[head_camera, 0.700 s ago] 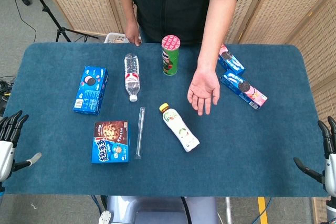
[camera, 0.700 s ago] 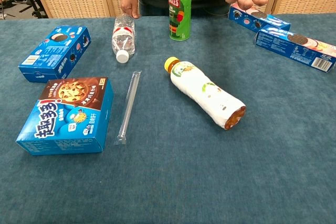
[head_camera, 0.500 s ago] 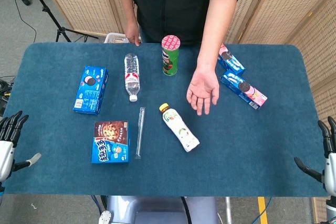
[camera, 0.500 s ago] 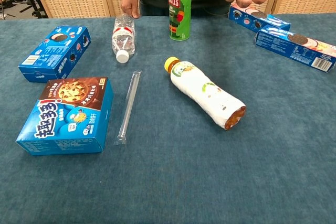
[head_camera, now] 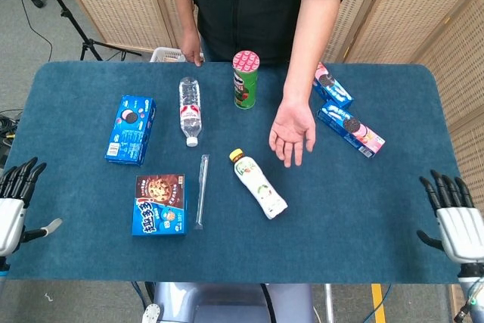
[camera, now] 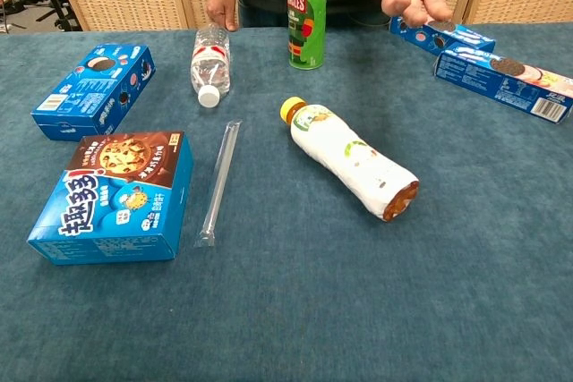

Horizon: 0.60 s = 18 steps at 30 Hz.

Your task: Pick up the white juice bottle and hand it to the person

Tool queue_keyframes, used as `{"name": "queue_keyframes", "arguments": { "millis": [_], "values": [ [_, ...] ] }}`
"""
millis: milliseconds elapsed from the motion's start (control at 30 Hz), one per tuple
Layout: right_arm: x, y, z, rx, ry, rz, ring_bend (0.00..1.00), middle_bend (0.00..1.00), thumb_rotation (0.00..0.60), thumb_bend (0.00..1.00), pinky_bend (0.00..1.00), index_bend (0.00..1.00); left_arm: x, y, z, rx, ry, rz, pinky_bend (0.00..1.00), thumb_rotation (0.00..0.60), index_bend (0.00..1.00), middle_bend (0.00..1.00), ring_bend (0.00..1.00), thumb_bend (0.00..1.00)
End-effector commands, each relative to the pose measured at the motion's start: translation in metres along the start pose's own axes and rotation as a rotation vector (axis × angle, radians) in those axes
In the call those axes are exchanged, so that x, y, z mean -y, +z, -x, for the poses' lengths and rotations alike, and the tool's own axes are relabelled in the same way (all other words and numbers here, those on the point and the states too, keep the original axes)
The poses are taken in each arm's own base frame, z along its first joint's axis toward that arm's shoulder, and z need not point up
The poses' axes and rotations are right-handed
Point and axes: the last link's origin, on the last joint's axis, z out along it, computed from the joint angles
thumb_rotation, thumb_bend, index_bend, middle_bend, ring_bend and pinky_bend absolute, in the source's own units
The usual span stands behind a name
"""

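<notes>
The white juice bottle with a yellow cap lies on its side near the middle of the blue table; the chest view shows the juice bottle with its cap pointing to the far left. The person's open palm hovers just beyond it, palm up. My left hand is at the table's left front corner, fingers spread and empty. My right hand is at the right front edge, fingers spread and empty. Both hands are far from the bottle and absent from the chest view.
A clear water bottle and a green chip can lie beyond the juice. Blue cookie boxes sit left and front left. Two more boxes lie at the right. A clear straw tube lies left of the juice.
My right hand has come down and moved slightly inward, further into the head view. The left hand and the bottle have not moved; the person's palm barely shifted.
</notes>
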Motion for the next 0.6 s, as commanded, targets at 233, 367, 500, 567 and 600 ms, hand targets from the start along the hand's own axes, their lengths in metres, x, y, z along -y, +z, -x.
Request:
{"name": "queue_keyframes", "arguments": {
  "millis": [233,367,500,567,600],
  "values": [
    [0.027,0.063,0.020,-0.022,-0.325,-0.609,0.00,0.05,0.600,0.00,0.00,0.18,0.000,0.008,0.008,0.037,0.019,-0.023,0.00,0.600,0.00,0.00,0.00,0.00],
    [0.051,0.083,0.022,-0.040,-0.393,-0.783,0.00,0.06,0.600,0.00,0.00,0.19,0.002,0.013,0.012,0.056,0.031,-0.040,0.00,0.600,0.00,0.00,0.00,0.00],
    [0.067,0.096,0.024,-0.052,-0.452,-0.873,0.00,0.07,0.600,0.00,0.00,0.20,0.003,0.016,0.014,0.067,0.037,-0.053,0.00,0.600,0.00,0.00,0.00,0.00],
    [0.076,0.104,0.025,-0.057,-0.478,-0.906,0.00,0.07,0.600,0.01,0.00,0.20,0.003,0.018,0.016,0.073,0.040,-0.059,0.00,0.600,0.00,0.00,0.00,0.00],
    [0.081,0.107,0.024,-0.060,-0.488,-0.921,0.00,0.07,0.600,0.02,0.00,0.20,0.004,0.019,0.016,0.075,0.042,-0.062,0.00,0.600,0.00,0.00,0.00,0.00]
  ]
}}
